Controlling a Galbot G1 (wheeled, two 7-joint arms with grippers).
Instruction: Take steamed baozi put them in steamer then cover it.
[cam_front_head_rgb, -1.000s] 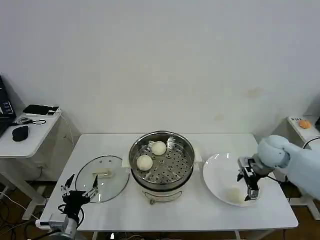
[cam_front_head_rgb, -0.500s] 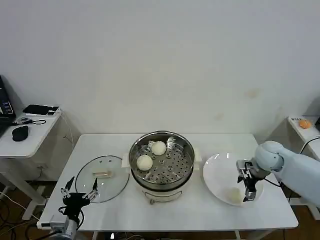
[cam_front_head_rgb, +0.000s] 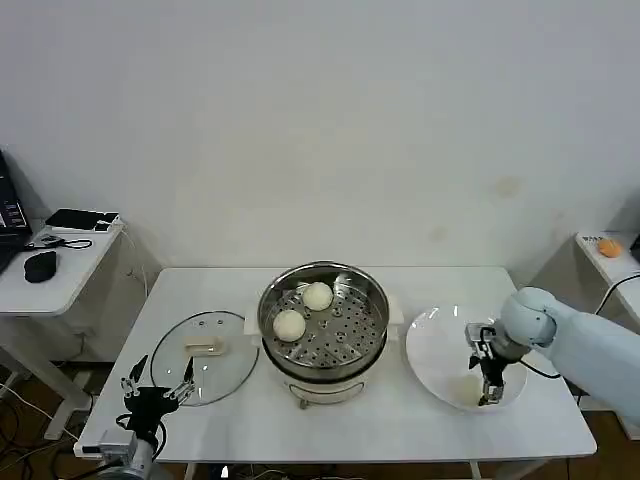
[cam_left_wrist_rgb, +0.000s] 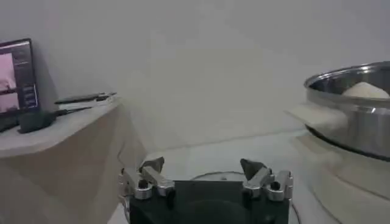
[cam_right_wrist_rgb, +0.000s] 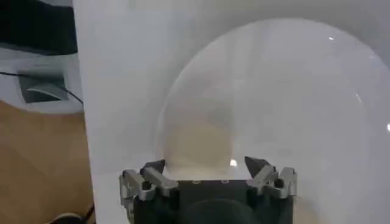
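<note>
Two pale round buns (cam_front_head_rgb: 303, 310) lie in the steamer, smooth and creamy-white, side by side on the holed metal tray toward its back-left part. At the table's (cam_front_head_rgb: 400, 425) front-left corner the left gripper (cam_front_head_rgb: 157, 392) hangs idle with its fingers spread apart, just off the near rim of the glass lid (cam_front_head_rgb: 204, 354). That lid lies flat on the table left of the steamer, clear, with a metal rim and a cream bar handle on top, its edge just beside the pot. The steamer (cam_front_head_rgb: 324, 322) stands at the middle of the table: a shiny steel pot, uncovered, with cream side handles; in the left wrist view its rim (cam_left_wrist_rgb: 350, 97) shows one bun's top above it. Right of it lies a white plate (cam_front_head_rgb: 435, 350) near the table's right edge. The right gripper (cam_front_head_rgb: 488, 388) is down over the plate's front-right part, fingers spread, with a third bun (cam_right_wrist_rgb: 201, 149) on the plate just ahead of the fingertips.
</note>
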